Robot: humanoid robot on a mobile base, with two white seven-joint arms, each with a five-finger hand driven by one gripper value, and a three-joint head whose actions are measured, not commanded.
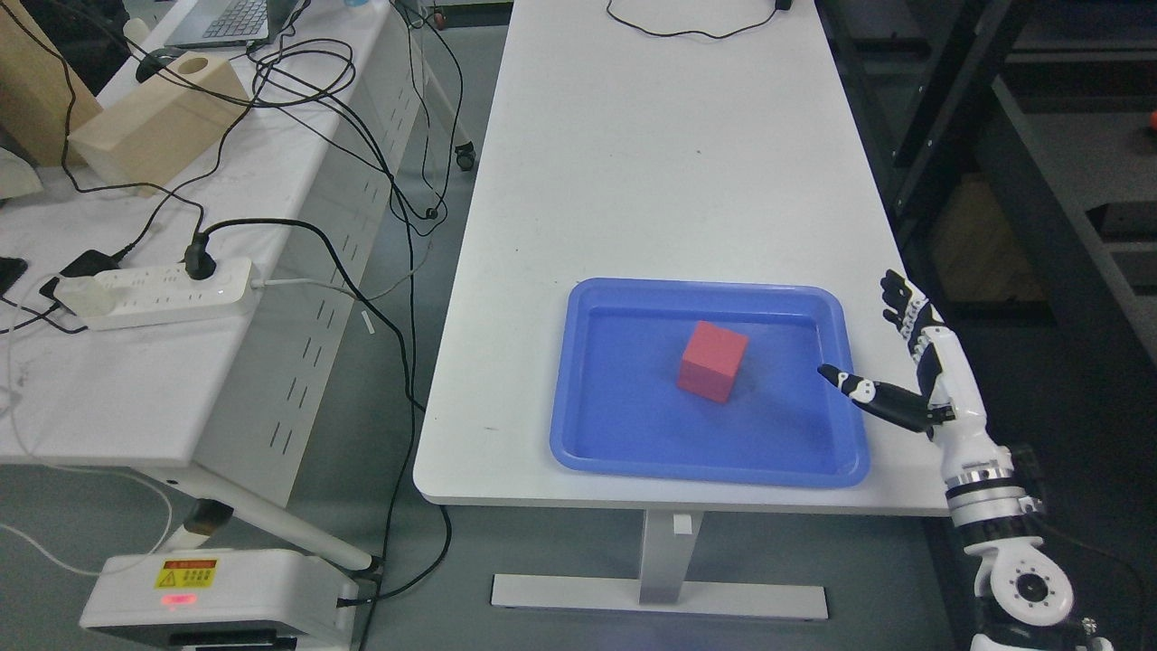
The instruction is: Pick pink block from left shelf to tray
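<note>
The pink block (713,361) rests inside the blue tray (578,434), near its middle, on the white table. My right hand (890,348) hovers at the tray's right edge, fingers spread and holding nothing; its thumb (854,387) reaches over the tray rim, well right of the block. The right arm comes up from the lower right corner. No left arm shows.
The white table (669,163) stretches far behind the tray, with a black cable (687,32) at its far end. On the left stands a second desk with a power strip (163,294), cables, a wooden box (158,117) and a laptop. Dark shelving (1039,181) stands at the right.
</note>
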